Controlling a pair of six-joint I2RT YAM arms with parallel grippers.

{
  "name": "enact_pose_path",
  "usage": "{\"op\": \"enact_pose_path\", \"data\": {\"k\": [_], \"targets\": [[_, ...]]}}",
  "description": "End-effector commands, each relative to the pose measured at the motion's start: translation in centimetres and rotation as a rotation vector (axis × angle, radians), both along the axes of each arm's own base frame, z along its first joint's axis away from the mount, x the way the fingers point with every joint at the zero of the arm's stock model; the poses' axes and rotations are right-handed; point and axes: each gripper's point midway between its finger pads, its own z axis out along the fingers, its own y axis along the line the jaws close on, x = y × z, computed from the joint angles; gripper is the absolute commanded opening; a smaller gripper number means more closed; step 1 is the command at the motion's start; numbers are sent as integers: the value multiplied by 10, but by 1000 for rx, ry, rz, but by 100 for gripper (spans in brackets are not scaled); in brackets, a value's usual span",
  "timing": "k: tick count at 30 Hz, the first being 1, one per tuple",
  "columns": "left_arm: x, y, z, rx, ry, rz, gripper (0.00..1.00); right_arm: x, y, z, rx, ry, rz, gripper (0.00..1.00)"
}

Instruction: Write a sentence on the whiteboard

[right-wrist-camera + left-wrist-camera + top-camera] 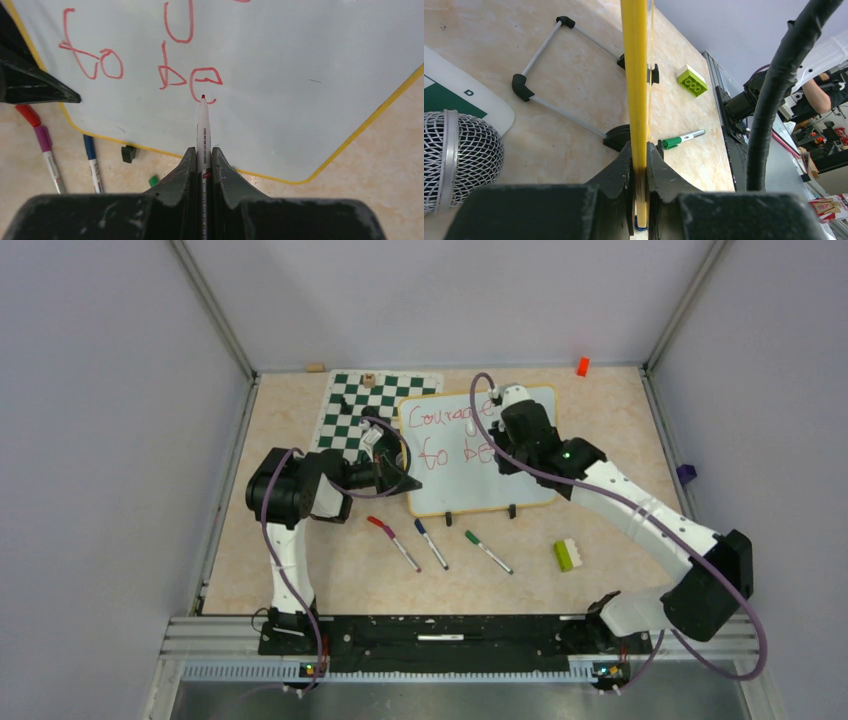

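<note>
Although "Courage" and "to be" are written, the sentence (445, 422) is judged unfinished; the whiteboard (480, 485), at the chess mat's (345, 420) right edge, is blank below. Its rim (636, 75) is clamped by the left gripper (640, 150); a red marker (202, 120), tip on the "e", is pinched by the right gripper (203, 155).

Pretty bright, even light from overhead, only soft shadows on the tabletop (330, 570) below the whiteboard (450, 485). Whiteboard's got a dull bluish sheen, no hard glare. Up close beside it the fingers (177, 180) look dark and blurry.
</note>
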Motion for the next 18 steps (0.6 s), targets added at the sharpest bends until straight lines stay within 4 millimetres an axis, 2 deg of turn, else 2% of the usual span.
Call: {"op": "enact_pose_path", "data": {"k": [1, 8, 18], "targets": [[0, 1, 16, -10, -173, -14, 0, -8, 16, 38, 147, -86, 91, 0], [1, 1, 17, -10, -174, -13, 0, -34, 55, 23, 101, -149, 127, 0], [0, 1, 14, -9, -168, -16, 1, -43, 72, -3, 23, -194, 68, 0]]}}
